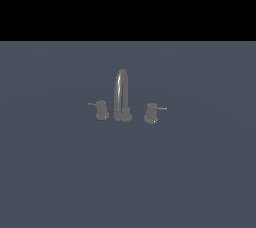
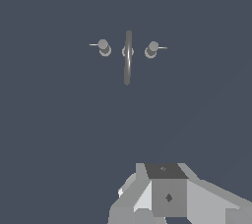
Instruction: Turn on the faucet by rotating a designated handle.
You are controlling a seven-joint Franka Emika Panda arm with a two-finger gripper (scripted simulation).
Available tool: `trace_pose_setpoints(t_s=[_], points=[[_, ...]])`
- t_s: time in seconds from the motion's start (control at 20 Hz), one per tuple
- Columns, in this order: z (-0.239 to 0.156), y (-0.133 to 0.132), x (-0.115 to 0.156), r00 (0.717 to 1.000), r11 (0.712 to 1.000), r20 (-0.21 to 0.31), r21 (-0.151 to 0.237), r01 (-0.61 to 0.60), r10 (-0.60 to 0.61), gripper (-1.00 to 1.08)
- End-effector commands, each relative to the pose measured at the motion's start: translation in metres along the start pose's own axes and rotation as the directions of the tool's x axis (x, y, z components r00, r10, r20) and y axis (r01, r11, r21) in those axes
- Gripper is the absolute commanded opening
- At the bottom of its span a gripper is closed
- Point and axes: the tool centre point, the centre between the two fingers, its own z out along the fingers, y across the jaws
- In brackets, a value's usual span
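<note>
The small dark grey metal faucet (image 1: 121,96), with its tall arched gooseneck spout (image 1: 120,88) on a round base, stands at the centre of the exterior view on the flat slate-blue tabletop (image 1: 50,182); just to the frame-left of the spout sits the designated handle (image 1: 101,109), a short dark grey cylindrical knob with a thin lever rod pointing toward the frame's left edge, and to the frame-right sits its twin knob (image 1: 151,113) with the rod pointing the other way. In the wrist view the same set appears in the upper middle of the frame, well apart from the grey and white tool (image 2: 165,196) at the lower edge, whose fingertips are out of frame, so I cannot tell whether it is spread or pressed together. The arm does not show in the exterior view at all. The chief risk is picking the wrong knob, since the two are mirror images. The rod is thin, so a slightly offset approach could slip past it, or the tool could strike the tall spout on the way in
</note>
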Motion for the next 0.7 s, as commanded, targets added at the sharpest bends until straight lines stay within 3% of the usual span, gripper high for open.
trace_pose_setpoints(t_s=[0.0, 0.3, 0.65], points=[[0.010, -0.008, 0.002, 0.999, 0.999, 0.001, -0.001, -0.038, 0.038, -1.00], [0.040, -0.032, 0.012, 0.988, 0.988, 0.004, -0.002, -0.154, 0.154, -1.00], [0.077, -0.060, 0.028, 0.955, 0.955, 0.008, -0.004, -0.297, 0.297, -1.00]])
